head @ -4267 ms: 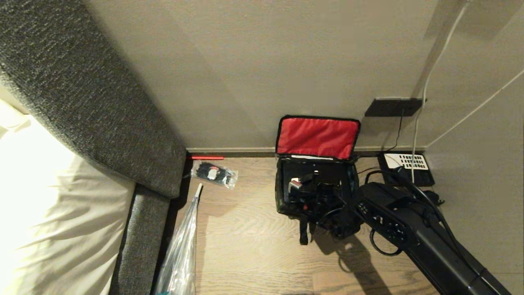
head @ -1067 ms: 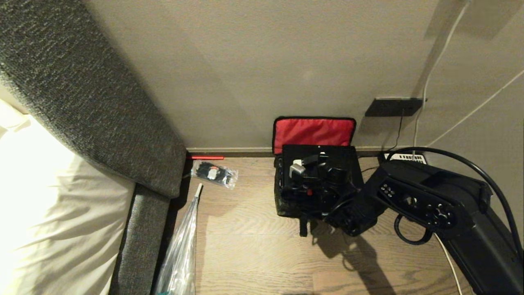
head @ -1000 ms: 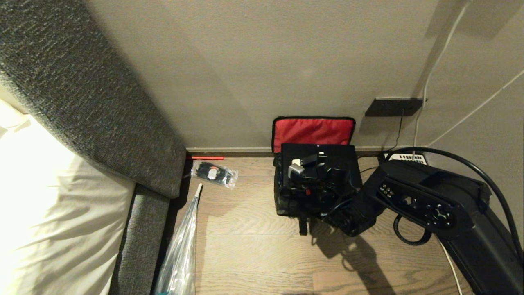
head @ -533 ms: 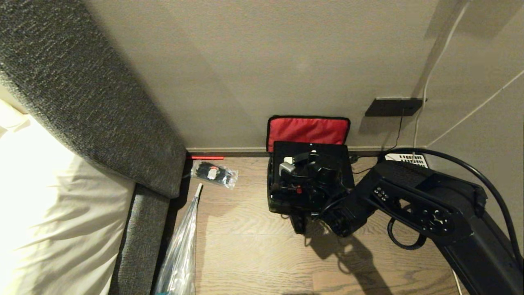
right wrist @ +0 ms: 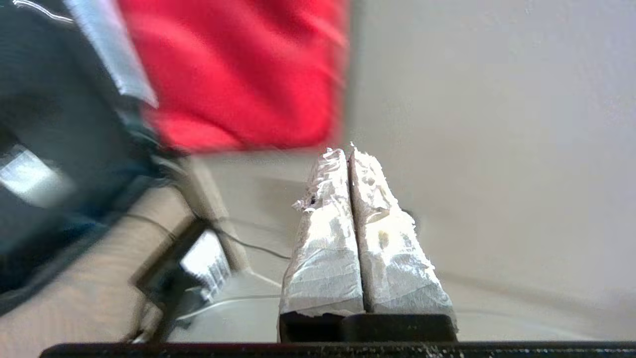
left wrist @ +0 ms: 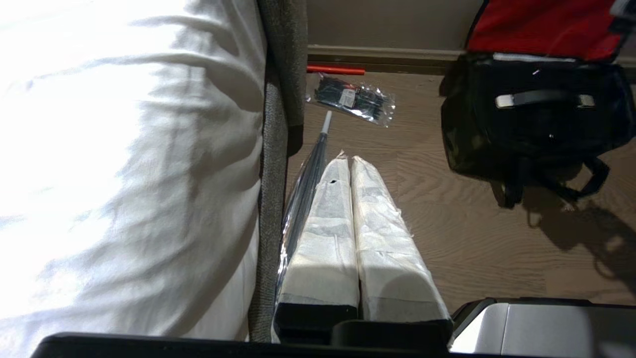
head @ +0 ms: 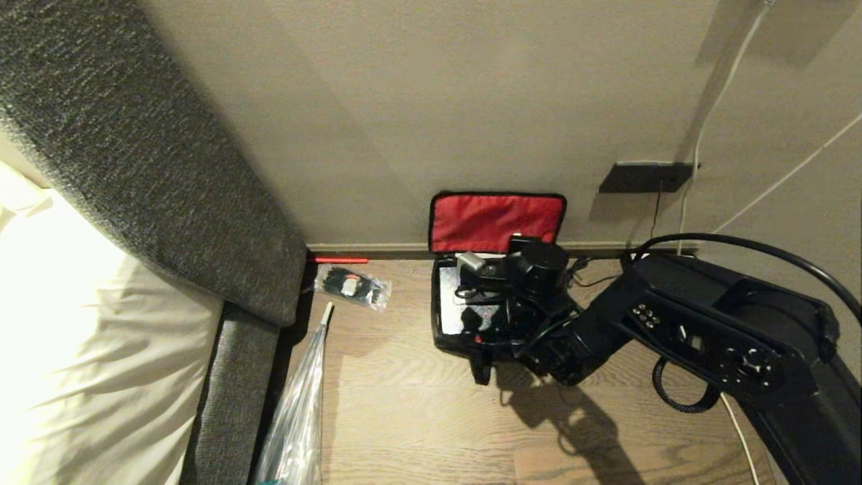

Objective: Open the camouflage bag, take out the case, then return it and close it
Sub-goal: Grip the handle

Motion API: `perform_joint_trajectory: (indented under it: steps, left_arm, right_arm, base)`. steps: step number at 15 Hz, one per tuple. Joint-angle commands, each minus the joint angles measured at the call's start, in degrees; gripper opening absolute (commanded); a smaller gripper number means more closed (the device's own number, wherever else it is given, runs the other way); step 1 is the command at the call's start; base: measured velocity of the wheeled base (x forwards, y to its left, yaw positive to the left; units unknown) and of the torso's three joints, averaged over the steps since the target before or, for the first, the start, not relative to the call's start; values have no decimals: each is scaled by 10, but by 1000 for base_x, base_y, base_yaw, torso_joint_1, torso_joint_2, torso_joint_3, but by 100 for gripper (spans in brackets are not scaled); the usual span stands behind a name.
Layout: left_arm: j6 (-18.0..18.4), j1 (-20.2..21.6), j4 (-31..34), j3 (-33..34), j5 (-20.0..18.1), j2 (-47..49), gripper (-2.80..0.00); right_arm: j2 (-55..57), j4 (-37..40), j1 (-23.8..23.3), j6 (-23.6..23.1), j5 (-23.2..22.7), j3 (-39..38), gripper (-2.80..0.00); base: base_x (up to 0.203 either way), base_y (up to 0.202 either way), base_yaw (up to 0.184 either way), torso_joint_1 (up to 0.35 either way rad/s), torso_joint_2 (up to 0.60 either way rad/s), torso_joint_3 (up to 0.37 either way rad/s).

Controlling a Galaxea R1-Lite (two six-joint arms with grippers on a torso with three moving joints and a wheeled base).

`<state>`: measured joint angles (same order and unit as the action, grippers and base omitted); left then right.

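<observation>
- Both taped fingers of the right gripper [right wrist: 350,159] are pressed together with nothing between them. They aim at the bare wall [right wrist: 497,124] just right of the red lid lining, at the middle of the right wrist view.
- One step looks done. The camouflage bag [head: 448,337] stands open on the floor [head: 417,404] at centre frame of the head view. Its lid [head: 497,222] is thrown back against the wall.
- Part of the black case's shiny top shows on the left of the opening. The right arm's wrist hangs over the rest and hides it.
- The left wrist view lets me pick out the case. It lies in the bag.
- Judging from the empty fingers, the case is not in hand. The removal is unconfirmed, and putting it back and shutting the lid are both left to do.
- Parked at lower centre of the left wrist view, the left gripper [left wrist: 350,164] has its fingers together by the bed's edge. It is well apart from the bag.
- Near the skirting left of the bag lies a clear packet [head: 353,286], no part of the job.
</observation>
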<state>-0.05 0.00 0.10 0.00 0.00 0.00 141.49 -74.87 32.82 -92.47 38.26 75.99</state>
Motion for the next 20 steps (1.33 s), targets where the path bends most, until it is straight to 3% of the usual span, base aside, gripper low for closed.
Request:
perform_joint_trajectory:
  steps: [1, 5, 9, 20]
  left_arm:
    - [0, 0, 0, 0, 0, 0, -280]
    - [0, 0, 0, 0, 0, 0, -280]
    - [0, 0, 0, 0, 0, 0, -280]
    - [0, 0, 0, 0, 0, 0, -280]
  right_arm:
    - [-16, -1, 1, -4, 11, -13, -280]
    - [-14, -4, -9, 0, 15, -46, -280]
    - [-68, 11, -29, 53, 69, -102, -280]
    - [-576, 283, -141, 208, 147, -430, -280]
  base:
    - [0, 0, 0, 0, 0, 0]
    - [0, 0, 0, 0, 0, 0]
    - [0, 0, 0, 0, 0, 0]
    - [0, 0, 0, 0, 0, 0]
